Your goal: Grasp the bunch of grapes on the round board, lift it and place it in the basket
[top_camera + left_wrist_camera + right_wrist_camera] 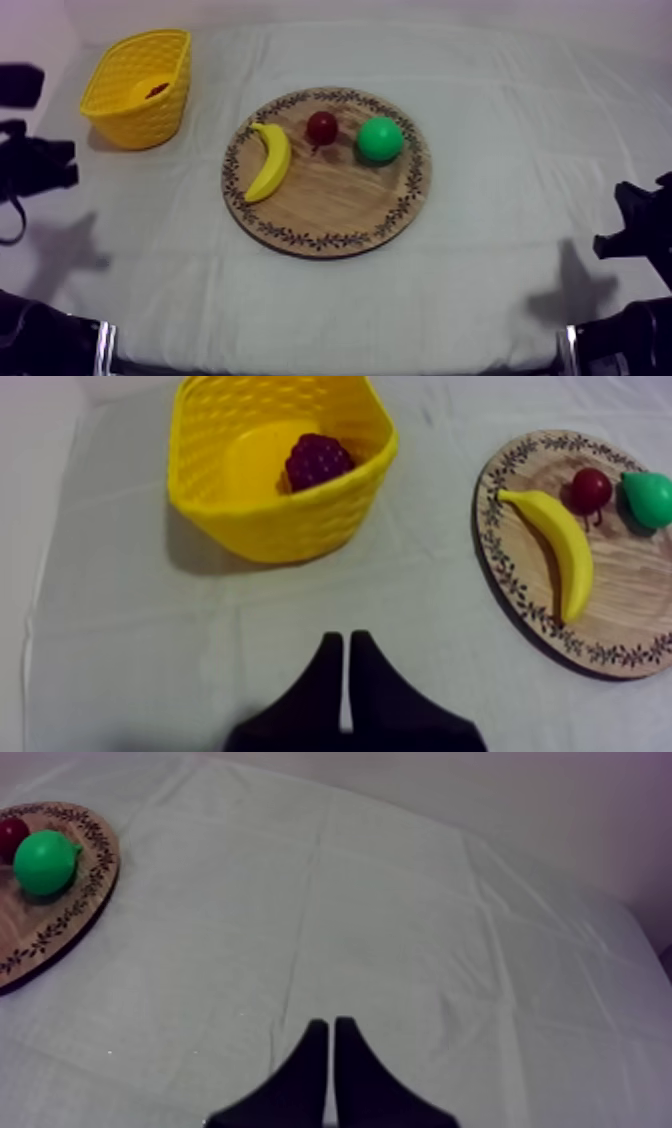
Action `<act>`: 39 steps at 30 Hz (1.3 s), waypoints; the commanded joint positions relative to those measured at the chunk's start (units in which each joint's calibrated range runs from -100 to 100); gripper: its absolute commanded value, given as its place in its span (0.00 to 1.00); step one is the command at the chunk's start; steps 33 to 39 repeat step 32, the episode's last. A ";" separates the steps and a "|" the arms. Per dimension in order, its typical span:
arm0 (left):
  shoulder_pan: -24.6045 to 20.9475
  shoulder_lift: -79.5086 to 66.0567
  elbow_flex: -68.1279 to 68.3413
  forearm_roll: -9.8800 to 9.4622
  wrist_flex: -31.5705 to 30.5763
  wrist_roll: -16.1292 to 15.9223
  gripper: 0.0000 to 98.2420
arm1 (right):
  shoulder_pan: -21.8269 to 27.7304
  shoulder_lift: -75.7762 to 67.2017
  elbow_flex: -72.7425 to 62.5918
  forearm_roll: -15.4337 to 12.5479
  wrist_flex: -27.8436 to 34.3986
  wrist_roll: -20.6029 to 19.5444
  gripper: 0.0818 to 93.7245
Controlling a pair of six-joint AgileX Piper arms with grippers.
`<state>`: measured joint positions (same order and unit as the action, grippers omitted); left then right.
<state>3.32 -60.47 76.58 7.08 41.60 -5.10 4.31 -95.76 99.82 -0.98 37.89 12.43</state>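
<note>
The dark purple bunch of grapes point(318, 459) lies inside the yellow basket point(280, 506), against its right wall; from above it shows as a dark spot point(157, 90) in the basket point(135, 95) at the table's far left. The round wooden board point(330, 215) in the middle carries a banana point(268, 160), a small red fruit point(321, 127) and a green pear point(380, 139). My left gripper point(346, 661) is shut on nothing, over bare cloth short of the basket. My right gripper point(331, 1042) is shut too, over bare cloth to the right of the board point(70, 902).
Both arms are at the table's sides, the left arm point(35, 165) near the basket and the right arm point(640, 230) at the right edge. Grey-white cloth lies open between board and arms and along the front edge.
</note>
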 commanded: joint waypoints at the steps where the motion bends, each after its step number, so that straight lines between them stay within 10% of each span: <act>1: 0.16 -7.68 9.92 -0.03 -4.81 -0.36 0.00 | -0.02 0.00 -0.04 0.03 0.02 0.00 0.00; 11: 0.85 -22.25 19.96 -3.92 -5.55 -2.45 0.00 | -0.02 0.00 -0.04 0.03 0.02 0.00 0.00; 18: 1.42 -27.68 20.67 -8.55 -4.78 8.02 0.00 | -0.02 0.00 -0.04 0.03 0.02 0.00 0.00; 25: 2.29 -35.33 21.28 -9.06 -4.97 15.80 0.00 | -0.02 0.00 -0.04 0.03 0.02 0.00 0.00; 39: 1.67 -39.19 22.97 -9.19 -8.21 16.34 0.00 | -0.02 0.00 -0.04 0.03 0.02 0.00 0.00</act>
